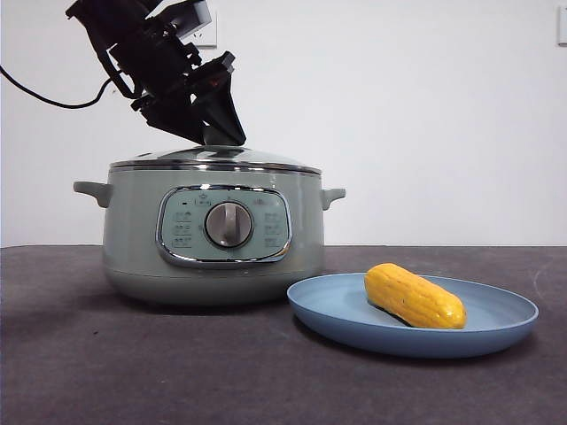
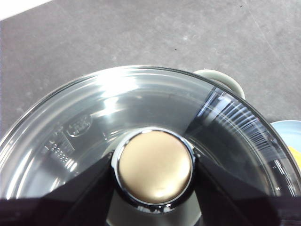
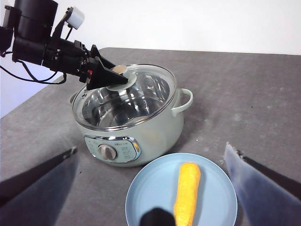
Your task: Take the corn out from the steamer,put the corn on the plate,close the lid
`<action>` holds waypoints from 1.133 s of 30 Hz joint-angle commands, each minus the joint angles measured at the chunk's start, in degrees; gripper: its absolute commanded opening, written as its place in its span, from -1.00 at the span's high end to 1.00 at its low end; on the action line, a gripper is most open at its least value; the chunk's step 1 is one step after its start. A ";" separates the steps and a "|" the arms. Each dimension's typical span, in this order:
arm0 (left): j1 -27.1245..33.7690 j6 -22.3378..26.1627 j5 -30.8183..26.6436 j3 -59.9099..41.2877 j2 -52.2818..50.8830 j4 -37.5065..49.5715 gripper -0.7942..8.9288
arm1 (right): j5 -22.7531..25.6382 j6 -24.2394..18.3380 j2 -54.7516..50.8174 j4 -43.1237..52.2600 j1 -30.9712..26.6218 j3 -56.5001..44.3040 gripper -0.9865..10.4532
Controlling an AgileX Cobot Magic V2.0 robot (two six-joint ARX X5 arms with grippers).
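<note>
Left claw [image 2: 154,186] grips the lid [image 1: 213,159] knob on our steamer [image 1: 133,239], right claw [image 3: 150,188] hangs wide back from the plate [image 1: 496,323], where the corn [image 1: 414,296] lies flat, lengthwise toward the steamer.

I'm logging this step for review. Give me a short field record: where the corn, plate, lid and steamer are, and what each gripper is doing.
corn: lying on the plate
plate: on the table beside the steamer
lid: seated on the steamer
steamer: on the table, no corn visible through the glass
left gripper: fingers either side of the lid knob
right gripper: open, back from the plate, holding nothing
</note>
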 commanded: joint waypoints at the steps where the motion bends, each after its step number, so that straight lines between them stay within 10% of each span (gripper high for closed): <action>1: -0.37 0.92 0.33 0.72 1.44 1.64 0.85 | 0.07 -0.44 -0.13 -0.37 0.07 -0.66 -0.16; 11: -0.35 0.96 -0.02 0.72 1.49 -3.67 0.81 | 0.07 -0.44 -0.13 -0.81 0.07 -0.66 -0.16; 18: -0.35 0.90 -0.04 0.72 1.49 -3.76 -0.08 | 0.04 -0.46 -0.13 -2.47 0.07 -0.66 -0.16; 34: 0.48 0.85 -0.26 0.83 -4.46 -4.31 -0.08 | 0.04 -0.52 -0.13 -4.85 0.07 -0.66 -0.16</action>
